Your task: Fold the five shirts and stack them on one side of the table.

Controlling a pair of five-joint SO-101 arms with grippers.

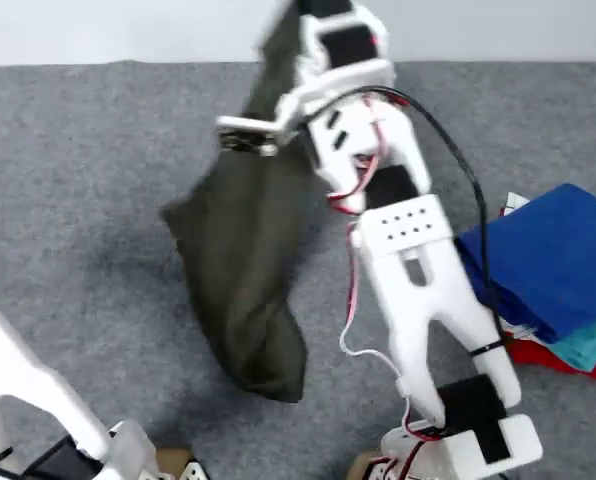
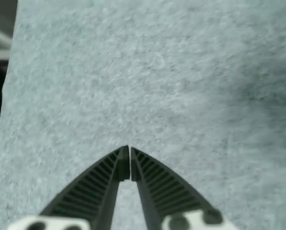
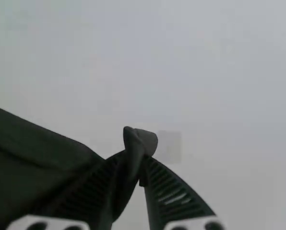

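— Where is the dark olive cloth shirt?
— Hanging from the right gripper, a fold of it clamped between the jaws, the rest draping down over the grey felt table.
— And the left gripper?
— Jaws pressed together on nothing, above bare felt.
— Other shirts?
— A folded stack, blue over teal and red, beside the right arm.

This is a robotics lab bench. A flat grey felt-covered table stands against a bare white wall. On it are 2 white plastic robot arms, the right arm and the left arm, with exposed black motor blocks and loose red and black wiring. A stack of folded blue, teal and red shirts lies at the table's edge.
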